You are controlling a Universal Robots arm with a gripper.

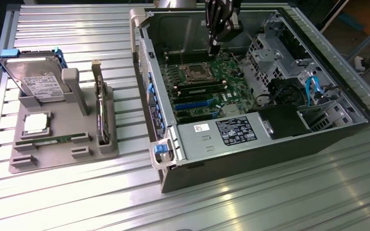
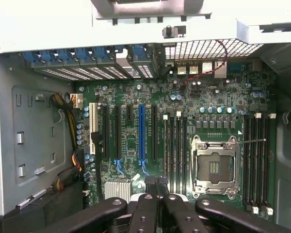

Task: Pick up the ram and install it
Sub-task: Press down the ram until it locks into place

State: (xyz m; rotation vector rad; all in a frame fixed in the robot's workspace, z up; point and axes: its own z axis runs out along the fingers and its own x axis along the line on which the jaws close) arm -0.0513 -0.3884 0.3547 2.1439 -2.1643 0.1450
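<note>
The ram is a thin green strip lying low in the second slot from the front of the grey tray, at the exterior view's left. My gripper hangs inside the open computer case, far from the ram, well above the green motherboard. Its dark fingers are shut with nothing between them. In the wrist view the shut gripper points at the motherboard, over the black memory slots beside the open processor socket.
The tray also holds a hard drive, a square silver processor chip and a dark card on edge. Case walls, a drive cage, cables and the labelled metal box surround the motherboard.
</note>
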